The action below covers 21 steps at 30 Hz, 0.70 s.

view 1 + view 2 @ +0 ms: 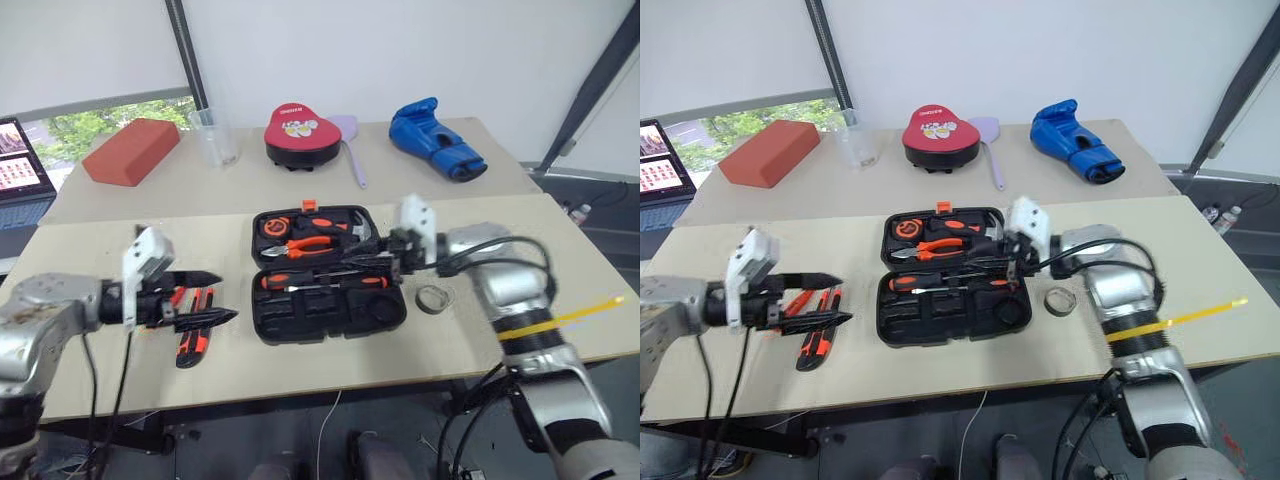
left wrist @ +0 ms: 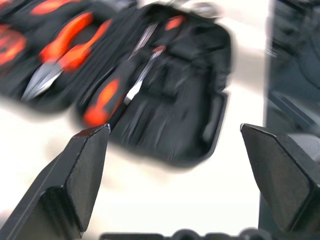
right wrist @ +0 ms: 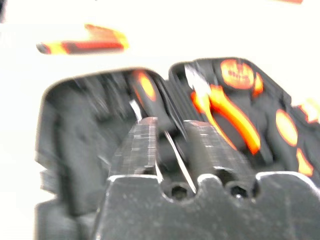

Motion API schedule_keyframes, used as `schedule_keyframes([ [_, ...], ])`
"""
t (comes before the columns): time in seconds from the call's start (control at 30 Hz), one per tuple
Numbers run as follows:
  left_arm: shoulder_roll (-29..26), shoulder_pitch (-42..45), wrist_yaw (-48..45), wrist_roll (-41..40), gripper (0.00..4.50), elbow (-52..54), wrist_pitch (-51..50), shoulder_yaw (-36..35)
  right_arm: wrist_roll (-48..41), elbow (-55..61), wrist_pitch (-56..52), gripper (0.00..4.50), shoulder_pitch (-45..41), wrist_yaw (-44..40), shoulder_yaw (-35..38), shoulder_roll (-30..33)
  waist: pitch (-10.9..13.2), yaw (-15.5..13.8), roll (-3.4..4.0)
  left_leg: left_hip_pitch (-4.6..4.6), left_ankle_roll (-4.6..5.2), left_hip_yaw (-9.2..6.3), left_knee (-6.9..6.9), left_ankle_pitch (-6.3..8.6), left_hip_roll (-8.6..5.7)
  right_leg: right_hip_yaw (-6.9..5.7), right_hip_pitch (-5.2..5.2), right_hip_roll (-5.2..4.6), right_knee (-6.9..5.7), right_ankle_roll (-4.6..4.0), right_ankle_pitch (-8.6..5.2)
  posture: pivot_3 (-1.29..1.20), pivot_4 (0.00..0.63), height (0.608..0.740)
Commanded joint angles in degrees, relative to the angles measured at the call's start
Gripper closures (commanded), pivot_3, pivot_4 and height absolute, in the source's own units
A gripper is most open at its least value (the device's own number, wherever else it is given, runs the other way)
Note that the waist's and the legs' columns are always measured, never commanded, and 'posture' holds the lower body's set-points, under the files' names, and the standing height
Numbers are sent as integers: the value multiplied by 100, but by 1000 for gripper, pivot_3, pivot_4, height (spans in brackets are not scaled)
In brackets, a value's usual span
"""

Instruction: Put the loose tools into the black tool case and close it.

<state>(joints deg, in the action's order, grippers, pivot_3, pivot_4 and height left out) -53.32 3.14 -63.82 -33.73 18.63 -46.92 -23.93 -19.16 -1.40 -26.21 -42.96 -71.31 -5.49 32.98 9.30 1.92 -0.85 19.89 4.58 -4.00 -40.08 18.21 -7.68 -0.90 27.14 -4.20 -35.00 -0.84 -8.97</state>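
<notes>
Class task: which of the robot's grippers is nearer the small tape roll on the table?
Right. The right gripper hovers over the open case beside the tape roll; the left gripper is across the case.

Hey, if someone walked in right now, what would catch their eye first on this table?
The open flat black plastic tool case lies mid-table, bright orange-handled pliers in its far half. To its left, the left gripper hangs with fingers wide apart above loose black-and-orange tools; the right gripper hovers over the case's right side. A blue boxing glove lies on the far table.
</notes>
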Motion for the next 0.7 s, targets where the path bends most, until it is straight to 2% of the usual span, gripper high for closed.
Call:
schedule_keyframes([
  [0.03, 302, -1283, 298, 23, 0, 766, -52, -1314, -801, 1226, -921, 1711, 244, 38, 327, 287, 0, -21, 0, -1, 0, 0, 0, 0, 0, -2, -2, 0, 4, 0, 0, 0, 150, 740],
  [0.1, 492, -1968, 454, 189, 0, 975, 56, -1630, -975, 1638, -1095, 1006, 412, 80, 372, 444, 0, -68, 0, -2, -6, 2, 1, 3, 0, 1, -3, -3, 8, 0, 0, 0, 150, 740],
  [0.13, 549, -2178, 536, 272, 0, 1018, 139, -1696, -1027, 1774, -1136, 629, 473, 104, 378, 503, 1, -101, 0, -4, -40, 3, 2, 22, 0, 2, -5, -4, 10, 0, 0, 0, 150, 740],
  [0.2, 684, -2506, 636, 325, 0, 1040, 269, -1829, -1157, 2033, -1237, 17, 620, 189, 417, 589, 1, -162, -1, -5, -45, 4, 0, 25, -1, 3, -13, -8, 12, 1, 0, 0, 150, 740],
  [0.33, 591, -2497, 734, 346, 0, 725, 390, -1819, -1298, 2350, -1354, 17, 898, 436, 410, 632, 1, -328, -3, -22, -47, 2, -9, 28, 0, -3, -47, -16, 12, 5, 2, 0, 150, 740],
  [0.4, 266, -2116, 730, 492, 0, 232, 515, -1567, -1285, 2403, -1320, 17, 947, 561, 349, 593, 1, -356, -5, -55, -47, 2, -9, 29, 1, -3, -80, -15, 13, 9, 1, 0, 150, 740],
  [0.57, -665, -284, 562, 945, 0, -1571, 594, -140, -1355, 2549, -1344, 17, 950, 811, 305, 530, 0, -399, -11, -69, -59, 2, -10, 22, 1, -6, -89, -10, 2, 14, 1, 0, 150, 740],
  [0.7, -801, 1127, 281, 1332, 0, -2645, 587, 1103, -1368, 2689, -1298, 17, 999, 987, 320, 562, -1, -318, -11, -68, -52, 2, 2, 24, -4, -5, -74, -10, 2, 8, 4, 0, 150, 740],
])
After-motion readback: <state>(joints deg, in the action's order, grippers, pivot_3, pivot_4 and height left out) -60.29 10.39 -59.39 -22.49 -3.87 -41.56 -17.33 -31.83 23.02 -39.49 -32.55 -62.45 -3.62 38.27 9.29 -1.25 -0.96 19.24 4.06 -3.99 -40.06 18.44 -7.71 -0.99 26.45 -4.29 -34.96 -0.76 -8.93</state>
